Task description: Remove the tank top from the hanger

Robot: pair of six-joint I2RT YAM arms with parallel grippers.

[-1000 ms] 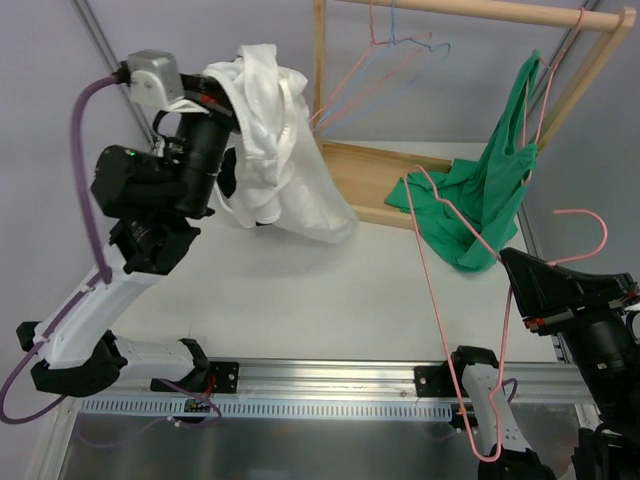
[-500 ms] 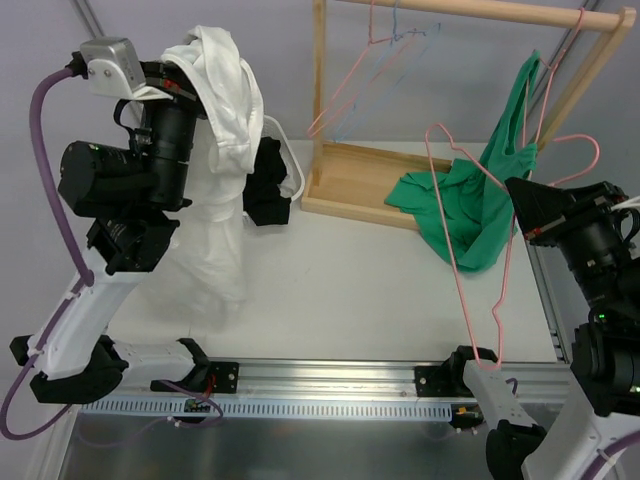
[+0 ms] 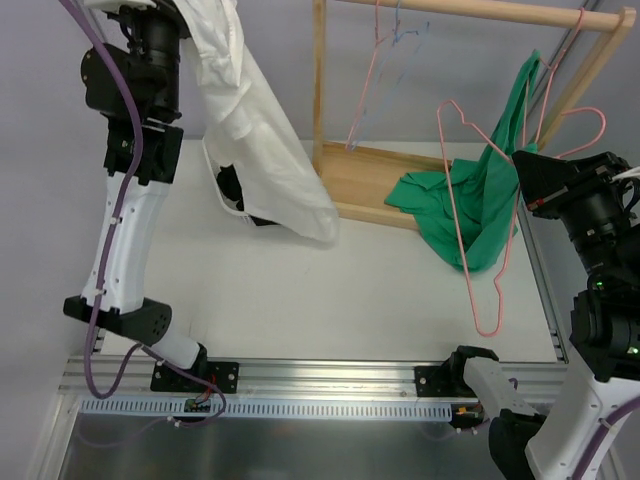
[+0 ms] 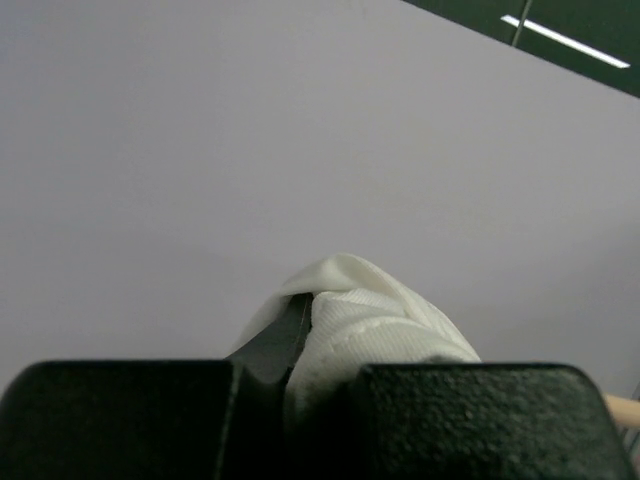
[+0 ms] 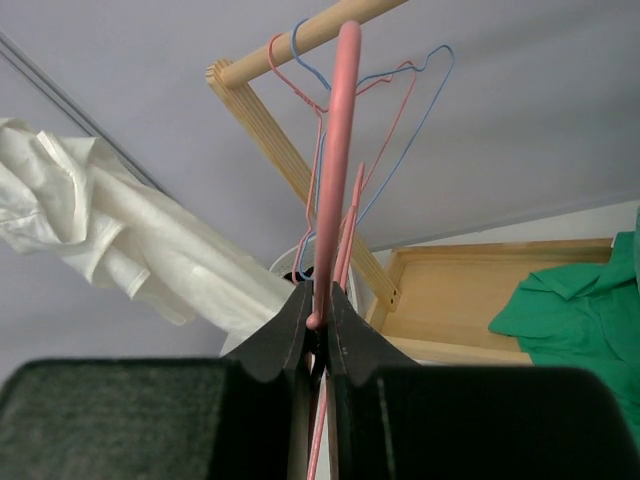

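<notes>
The white tank top (image 3: 262, 150) hangs free from my left gripper (image 3: 190, 15), which is raised high at the top left and shut on a bunch of its fabric (image 4: 365, 315). The bare pink wire hanger (image 3: 470, 230) is separate from the top and dangles over the table's right side. My right gripper (image 3: 522, 160) is shut on the hanger's wire near the hook (image 5: 322, 300). In the right wrist view the tank top (image 5: 120, 230) shows at the left, well away from the hanger.
A wooden rack (image 3: 320, 100) with a base tray (image 3: 375, 180) stands at the back. Pink and blue hangers (image 3: 385, 40) hang on its rod. A green garment (image 3: 485, 200) droops from the rack's right end. A white basket holding something black (image 3: 232, 195) sits behind the tank top.
My left arm has risen higher, lifting the tank top so it hangs clear of the table. The right gripper has moved toward the rack and the hanger has swung slightly right.
</notes>
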